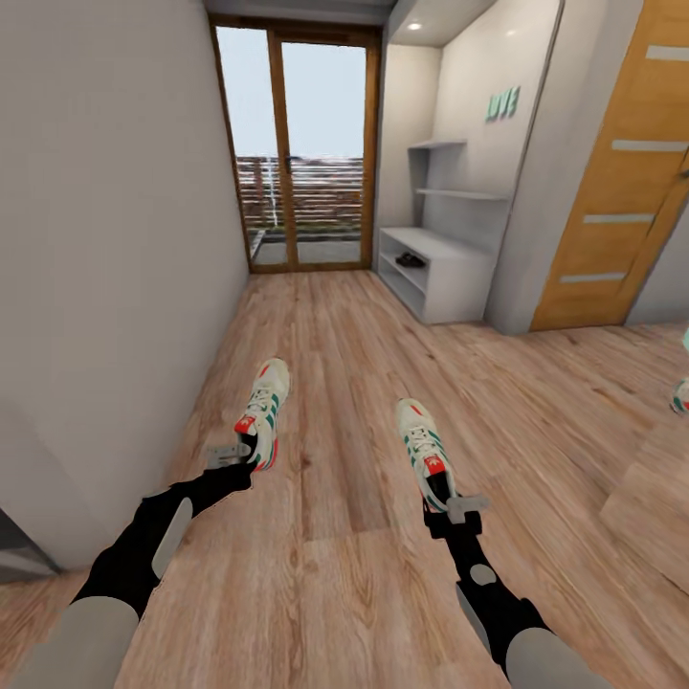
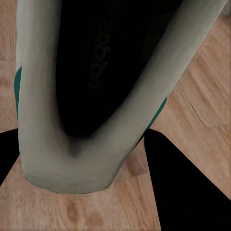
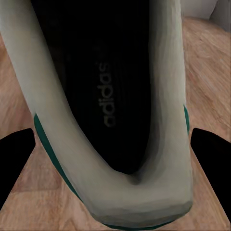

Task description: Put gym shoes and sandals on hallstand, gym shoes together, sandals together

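Note:
Two white gym shoes with green stripes point down the corridor floor (image 1: 344, 383). My left gripper (image 1: 243, 452) is shut on the heel of the left gym shoe (image 1: 264, 407). In the left wrist view that heel collar (image 2: 72, 163) sits between the black fingers (image 2: 187, 192). The right gym shoe (image 1: 421, 440) has its heel in my right gripper (image 1: 448, 498), which is shut on it. Its collar (image 3: 139, 197) fills the gap between the fingers (image 3: 211, 159). Far ahead on the right stands the grey hallstand (image 1: 450, 277). A dark sandal shape (image 1: 411, 259) lies in its low tier; one or two, I cannot tell.
A grey wall (image 1: 105, 239) runs along the left. A glass door (image 1: 301, 153) closes the far end. A wooden door (image 1: 622, 182) stands at the right. A teal and white shoe-like shape (image 1: 680, 394) shows at the right edge. Open planks lead to the rack.

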Available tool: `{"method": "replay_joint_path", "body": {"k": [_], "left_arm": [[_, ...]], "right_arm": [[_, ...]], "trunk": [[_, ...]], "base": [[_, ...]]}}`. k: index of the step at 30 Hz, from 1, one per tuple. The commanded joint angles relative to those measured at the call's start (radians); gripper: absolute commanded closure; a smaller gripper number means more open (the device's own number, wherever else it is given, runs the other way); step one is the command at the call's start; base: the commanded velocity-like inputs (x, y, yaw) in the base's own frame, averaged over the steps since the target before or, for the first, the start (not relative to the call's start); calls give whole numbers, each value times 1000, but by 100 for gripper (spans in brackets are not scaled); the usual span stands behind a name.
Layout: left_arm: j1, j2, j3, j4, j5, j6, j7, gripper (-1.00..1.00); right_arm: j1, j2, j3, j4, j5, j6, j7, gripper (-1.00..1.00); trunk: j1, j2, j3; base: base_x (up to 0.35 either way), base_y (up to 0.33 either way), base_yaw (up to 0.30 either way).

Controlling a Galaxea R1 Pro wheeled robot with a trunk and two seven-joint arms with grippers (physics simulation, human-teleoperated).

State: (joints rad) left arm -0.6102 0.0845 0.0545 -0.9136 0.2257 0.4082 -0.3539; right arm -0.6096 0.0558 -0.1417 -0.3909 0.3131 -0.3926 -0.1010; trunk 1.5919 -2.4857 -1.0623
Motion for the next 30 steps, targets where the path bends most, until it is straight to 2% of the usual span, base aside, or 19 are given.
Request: {"method": "replay_joint_path", "body": {"k": [1, 8, 30], "left_arm": [[0, 0, 2, -1, 9, 9, -3, 100], [0, 0, 1, -1, 9, 9, -3, 100], [0, 0, 1, -1, 11, 9, -3, 100]], "right_arm": [[-1, 1, -6, 1, 11, -3, -3, 100], [-1, 1, -6, 1, 11, -3, -3, 100], [-1, 1, -7, 0, 11, -3, -3, 100]], "trunk": [[0, 0, 0], [0, 0, 2], [0, 0, 3]], "base": [[342, 101, 270], [342, 40, 107], [345, 1, 2]]}}
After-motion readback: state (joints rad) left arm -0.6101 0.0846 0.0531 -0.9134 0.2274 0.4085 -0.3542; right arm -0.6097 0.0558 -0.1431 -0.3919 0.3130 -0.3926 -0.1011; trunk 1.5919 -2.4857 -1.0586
